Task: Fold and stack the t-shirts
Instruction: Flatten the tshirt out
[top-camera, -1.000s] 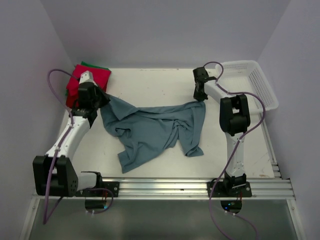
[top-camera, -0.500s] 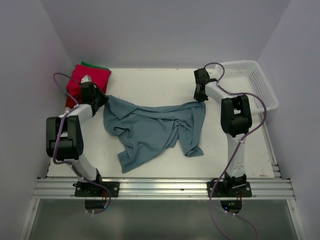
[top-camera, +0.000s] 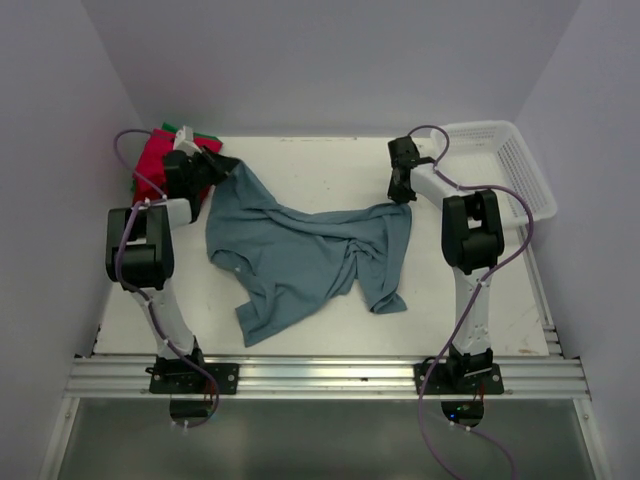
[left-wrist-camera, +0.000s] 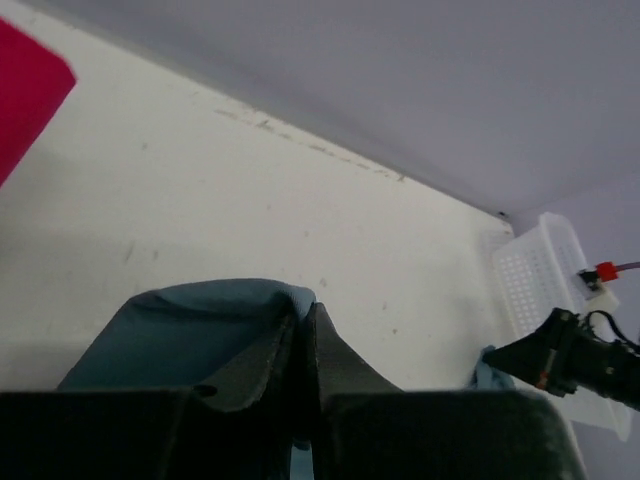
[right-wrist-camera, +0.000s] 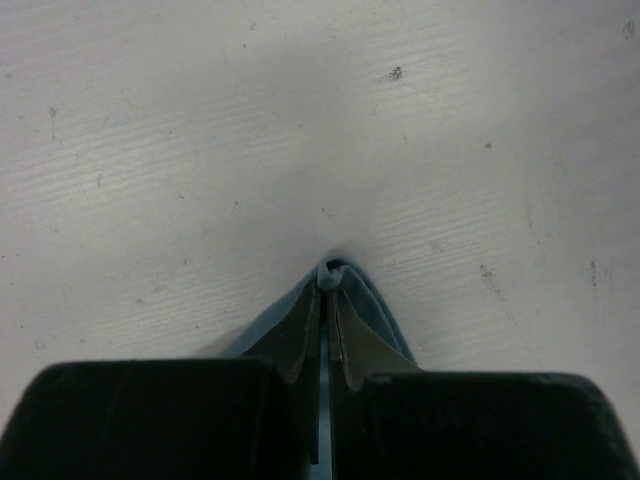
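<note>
From above I cannot count the red shirts (top-camera: 148, 165). My left arm covers part of that folded pile at the far left corner of the counter (top-camera: 300, 170), and only a sliver of a green shirt (top-camera: 176, 128) shows at its back edge. The left wrist view cuts the red down to one corner.

One blue shirt (top-camera: 310, 255) lies rumpled across the middle, held at two corners. The left pincer (top-camera: 225, 165) is closed on the far left corner. Its wrist camera shows cloth bulging over the pressed-together fingers, a detail the top view cannot resolve. The right pincer (top-camera: 402, 192) is clamped on the far right corner, and only a small blue fold peeks past its tips in its wrist view.

One white basket (top-camera: 512, 165) sits at the far right, partly hidden behind the right arm in the left wrist view.
</note>
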